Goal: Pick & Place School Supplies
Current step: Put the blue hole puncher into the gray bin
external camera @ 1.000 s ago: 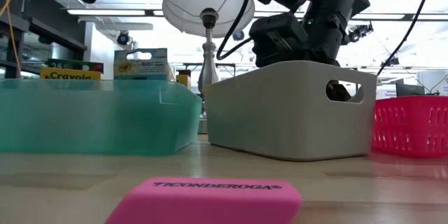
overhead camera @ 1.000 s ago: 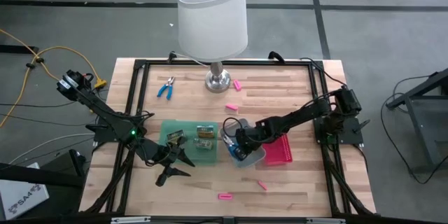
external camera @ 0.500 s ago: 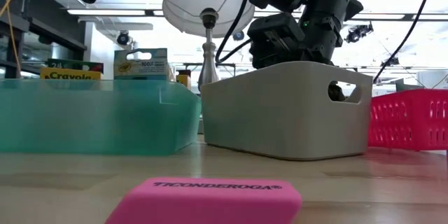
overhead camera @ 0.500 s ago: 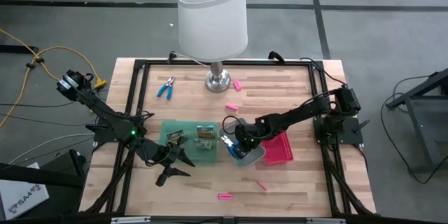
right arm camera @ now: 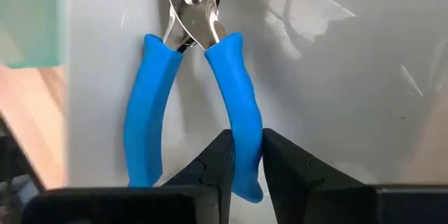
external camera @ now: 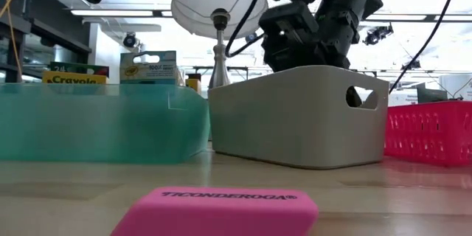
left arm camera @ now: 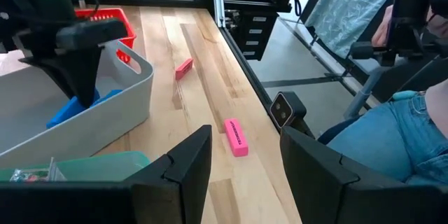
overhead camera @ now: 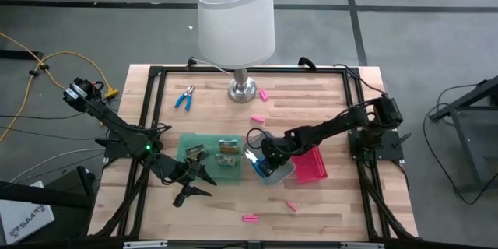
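R gripper (right arm camera: 243, 155) is down inside the grey tray (overhead camera: 282, 173), fingers (right arm camera: 218, 161) pinched on one blue handle of the pliers (right arm camera: 192, 91); 2nd handle hangs free just beside the fingers, metal nose pointing away from gripper toward tray wall. In low view R arm sits above the tray rim. Pink tray (overhead camera: 310, 165) just beside R gripper on its outer side, green tray (overhead camera: 208, 152) on the other side, w/ yellow-green packs (overhead camera: 226, 147) standing in it. L gripper (overhead camera: 192, 185) waits at near edge of green tray, fingers (left arm camera: 185, 161) spread, nothing btwn them. Just ahead of L gripper: pink eraser (left arm camera: 236, 137) on bare wood, another (left arm camera: 183, 68) farther on. 2nd pliers (overhead camera: 184, 97) well apart from both grippers, by lamp (overhead camera: 236, 23).
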`<state>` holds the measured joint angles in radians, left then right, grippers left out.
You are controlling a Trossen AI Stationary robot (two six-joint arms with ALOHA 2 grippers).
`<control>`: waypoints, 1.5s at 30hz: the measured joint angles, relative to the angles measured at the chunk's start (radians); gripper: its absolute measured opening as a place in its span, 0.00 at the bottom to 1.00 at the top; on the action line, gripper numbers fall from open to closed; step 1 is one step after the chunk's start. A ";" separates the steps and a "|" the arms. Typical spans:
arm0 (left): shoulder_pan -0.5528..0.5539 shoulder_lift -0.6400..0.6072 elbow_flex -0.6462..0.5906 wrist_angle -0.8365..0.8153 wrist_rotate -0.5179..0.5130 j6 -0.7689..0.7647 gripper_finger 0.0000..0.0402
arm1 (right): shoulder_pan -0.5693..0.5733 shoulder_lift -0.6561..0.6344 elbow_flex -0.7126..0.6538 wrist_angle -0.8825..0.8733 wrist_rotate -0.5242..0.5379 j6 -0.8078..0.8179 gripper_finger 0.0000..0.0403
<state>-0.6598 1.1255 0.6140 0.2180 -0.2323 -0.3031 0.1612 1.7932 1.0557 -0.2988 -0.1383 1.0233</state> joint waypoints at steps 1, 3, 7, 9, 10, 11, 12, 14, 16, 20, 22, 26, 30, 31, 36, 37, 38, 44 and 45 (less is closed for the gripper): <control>0.000 0.000 0.000 0.000 0.000 0.000 0.41 | 0.000 -0.007 0.000 -0.001 0.002 0.000 0.16; 0.000 0.000 0.000 0.000 0.000 0.000 0.41 | 0.003 -0.028 0.000 -0.012 0.013 0.000 0.16; 0.000 0.000 0.000 0.000 0.000 0.000 0.41 | 0.008 -0.074 0.000 -0.020 0.043 0.000 0.16; 0.000 0.000 0.000 0.000 0.000 0.000 0.41 | 0.009 -0.091 0.000 -0.040 0.050 0.000 0.16; 0.000 0.000 0.000 0.000 0.000 0.000 0.41 | 0.009 -0.099 0.000 -0.056 0.055 -0.001 0.16; 0.000 0.000 0.000 0.001 0.000 0.000 0.41 | 0.009 -0.102 0.000 -0.058 0.056 -0.001 0.16; 0.000 0.000 0.000 0.000 0.000 0.000 0.41 | 0.009 -0.104 0.001 -0.059 0.058 -0.001 0.16; 0.000 0.000 0.000 0.000 0.000 0.000 0.41 | 0.009 -0.114 0.001 -0.091 0.065 -0.001 0.16; 0.000 0.000 0.000 0.001 0.000 0.000 0.41 | 0.009 -0.117 0.001 -0.093 0.073 -0.001 0.16; 0.000 0.000 0.000 0.002 0.000 0.000 0.41 | 0.009 -0.117 0.000 -0.111 0.083 -0.001 0.16; 0.000 0.000 0.000 0.003 0.000 0.000 0.41 | 0.009 -0.116 0.000 -0.108 0.084 -0.001 0.16; 0.000 0.000 0.000 0.003 0.000 0.000 0.41 | 0.009 -0.116 0.000 -0.110 0.095 -0.001 0.16; 0.000 0.000 0.000 0.003 0.000 -0.001 0.41 | 0.009 -0.116 0.000 -0.112 0.108 -0.001 0.16; 0.000 0.000 0.000 0.003 0.000 -0.001 0.41 | 0.009 -0.115 0.000 -0.112 0.109 -0.001 0.16; 0.000 0.000 0.000 0.003 0.000 -0.002 0.41 | 0.009 -0.099 0.000 -0.126 0.130 0.000 0.16; 0.000 0.000 0.000 0.003 0.000 -0.002 0.41 | 0.009 -0.092 0.001 -0.120 0.138 0.002 0.16; 0.000 0.000 0.000 0.003 0.000 -0.002 0.41 | 0.009 -0.088 0.002 -0.118 0.146 0.003 0.16; 0.000 0.000 0.000 0.007 0.000 -0.004 0.41 | 0.009 -0.084 0.001 -0.145 0.188 0.001 0.16; 0.000 0.000 0.000 0.008 0.000 -0.004 0.41 | 0.009 -0.084 0.000 -0.150 0.192 0.000 0.16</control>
<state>-0.6596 1.1259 0.6140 0.2264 -0.2321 -0.3073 0.1699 1.7092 1.0561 -0.4485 0.0538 1.0235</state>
